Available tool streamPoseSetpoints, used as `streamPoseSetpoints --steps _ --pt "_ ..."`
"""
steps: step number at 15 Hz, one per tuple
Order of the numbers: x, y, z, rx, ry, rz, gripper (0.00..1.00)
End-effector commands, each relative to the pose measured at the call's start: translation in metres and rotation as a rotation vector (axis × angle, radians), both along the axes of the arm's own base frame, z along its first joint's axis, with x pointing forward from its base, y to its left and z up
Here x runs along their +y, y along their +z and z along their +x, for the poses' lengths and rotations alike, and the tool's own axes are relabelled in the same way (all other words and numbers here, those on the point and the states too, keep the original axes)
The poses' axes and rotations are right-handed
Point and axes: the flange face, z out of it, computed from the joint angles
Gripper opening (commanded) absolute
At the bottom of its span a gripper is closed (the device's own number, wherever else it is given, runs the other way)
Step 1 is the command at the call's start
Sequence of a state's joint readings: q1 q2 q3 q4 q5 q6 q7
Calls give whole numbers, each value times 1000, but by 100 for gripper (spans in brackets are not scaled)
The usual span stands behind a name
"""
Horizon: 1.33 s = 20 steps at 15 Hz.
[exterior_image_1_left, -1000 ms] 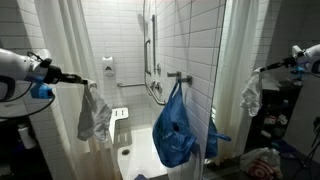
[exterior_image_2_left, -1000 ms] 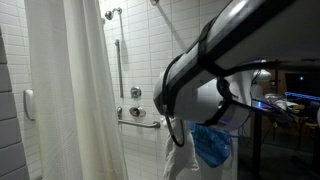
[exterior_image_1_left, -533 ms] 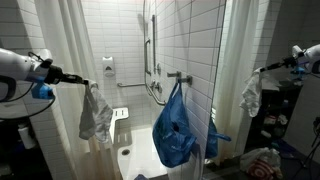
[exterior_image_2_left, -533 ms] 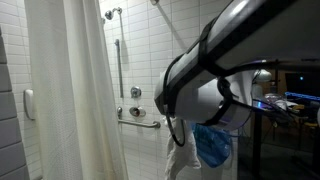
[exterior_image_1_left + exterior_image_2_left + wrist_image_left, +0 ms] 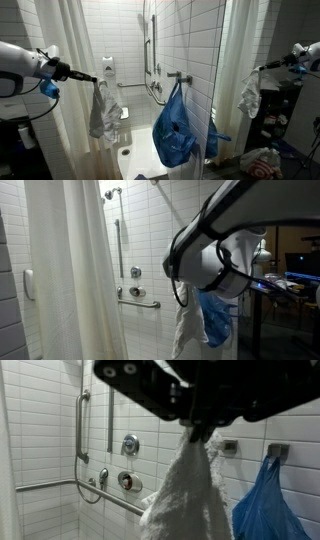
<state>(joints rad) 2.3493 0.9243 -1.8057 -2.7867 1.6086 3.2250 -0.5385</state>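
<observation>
My gripper reaches in from the left of an exterior view and is shut on the top of a white towel, which hangs limp below it in front of the tiled shower. In the wrist view the gripper comes in from the top and pinches the towel, which drapes down the middle. In an exterior view my arm's body fills the right side, with the towel hanging beneath. A blue plastic bag hangs from a wall hook to the right of the towel.
A white shower curtain hangs at the left. Grab bars and shower valves are on the tiled wall. A folding shower seat sits behind the towel. A mirror at the right reflects arm and towel.
My gripper has moved to the right and a little out from the shower's back wall with the towel, which hangs much as before. The blue bag has not moved.
</observation>
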Motion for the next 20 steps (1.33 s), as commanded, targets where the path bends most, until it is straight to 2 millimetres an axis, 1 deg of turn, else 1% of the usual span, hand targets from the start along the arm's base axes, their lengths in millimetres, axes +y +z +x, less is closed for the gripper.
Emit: streamPoseSetpoints --steps 1,4,8,12,16,20 --pt "-26 8 -1 -21 -60 63 1" --pt "-48 18 -2 -50 -110 116 1" --pt "-81 42 -6 -96 -166 162 1" --pt "-119 63 -5 -120 -225 181 1" --pt "-162 84 2 -106 -266 212 1" --pt "-193 111 12 -85 -297 220 1"
